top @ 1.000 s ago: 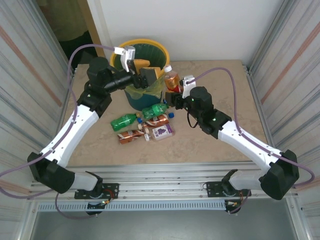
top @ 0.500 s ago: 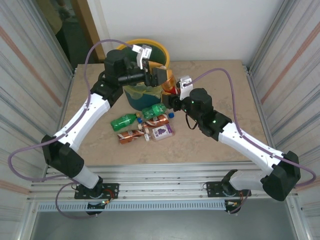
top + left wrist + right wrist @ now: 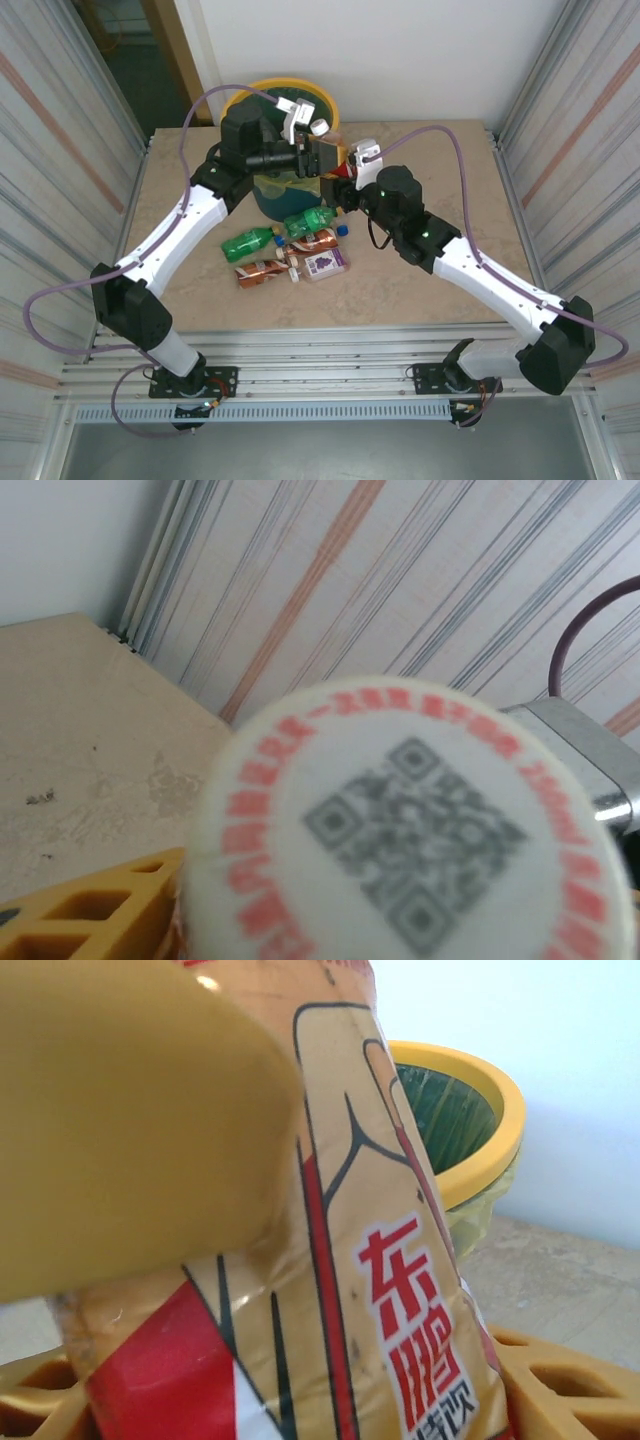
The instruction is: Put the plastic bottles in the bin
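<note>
right gripper: closed on orange-labelled bottle, held just beside the bin
left gripper: at that bottle's white cap; gripped or not, cannot tell
bin: far side of desk
other bottles: lying on desk in front of bin

Beige table, striped side walls

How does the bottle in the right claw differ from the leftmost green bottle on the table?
Held bottle is brown-orange and lifted beside the bin; leftmost green bottle is green and lies flat on the table. Both are outside the bin.
</note>
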`<control>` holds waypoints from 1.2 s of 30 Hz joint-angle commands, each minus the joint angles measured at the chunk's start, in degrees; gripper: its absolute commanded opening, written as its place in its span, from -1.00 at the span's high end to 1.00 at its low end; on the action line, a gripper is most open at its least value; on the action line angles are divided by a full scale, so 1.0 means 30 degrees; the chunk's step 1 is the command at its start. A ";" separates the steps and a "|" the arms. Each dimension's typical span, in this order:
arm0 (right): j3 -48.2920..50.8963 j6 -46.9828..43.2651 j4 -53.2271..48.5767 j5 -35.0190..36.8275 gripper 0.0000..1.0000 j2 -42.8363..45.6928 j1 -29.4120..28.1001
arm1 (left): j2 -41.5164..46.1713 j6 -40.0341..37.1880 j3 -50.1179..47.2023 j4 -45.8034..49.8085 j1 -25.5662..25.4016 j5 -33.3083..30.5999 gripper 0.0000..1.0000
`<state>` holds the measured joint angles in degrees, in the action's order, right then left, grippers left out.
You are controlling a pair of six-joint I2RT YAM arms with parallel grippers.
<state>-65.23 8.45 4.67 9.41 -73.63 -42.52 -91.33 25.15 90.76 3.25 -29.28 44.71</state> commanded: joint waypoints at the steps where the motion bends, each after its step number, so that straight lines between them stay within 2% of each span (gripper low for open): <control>1: -0.0894 -0.0267 0.0236 0.0226 0.05 -0.0349 -0.0105 | -0.0004 0.0224 0.0362 -0.0170 -0.0117 0.0651 0.04; 4: -0.1097 -0.0181 -0.0086 0.0299 -0.04 -0.0529 -0.0094 | 0.0004 0.0176 0.0362 -0.0149 -0.0110 0.0599 0.36; 7: -0.1108 -0.0012 -0.0417 0.0379 -0.25 -0.0594 -0.0103 | 0.0105 -0.0059 0.0390 -0.0113 -0.0080 0.0302 0.56; 10: -0.0827 0.0186 -0.0589 0.0592 -0.76 -0.0490 -0.0094 | 0.0338 -0.0688 0.0420 -0.0152 0.0101 -0.0225 0.63; 12: -0.0679 0.0474 -0.0782 0.0828 -0.96 -0.0477 -0.0059 | 0.0500 -0.1123 0.0519 -0.0246 0.0362 -0.0815 0.65; 21: -0.0241 0.2507 -0.2467 0.1411 -0.96 0.0095 0.0106 | -0.0037 -0.2750 0.2881 -0.0210 0.2344 -0.3221 0.69; 27: -0.0243 0.4943 -0.4621 0.3141 -0.96 0.0203 0.0371 | -0.1727 -0.4668 0.5327 0.0814 0.3289 -0.5486 0.70; 36: 0.0231 0.9889 -0.7976 0.3650 -0.96 0.0455 0.2278 | -0.4822 -0.6449 0.8259 0.3506 0.3953 -0.7043 0.70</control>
<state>-65.89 30.79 -14.35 18.50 -74.00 -37.12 -104.33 9.30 112.92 9.93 -17.93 26.06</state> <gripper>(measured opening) 0.980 0.483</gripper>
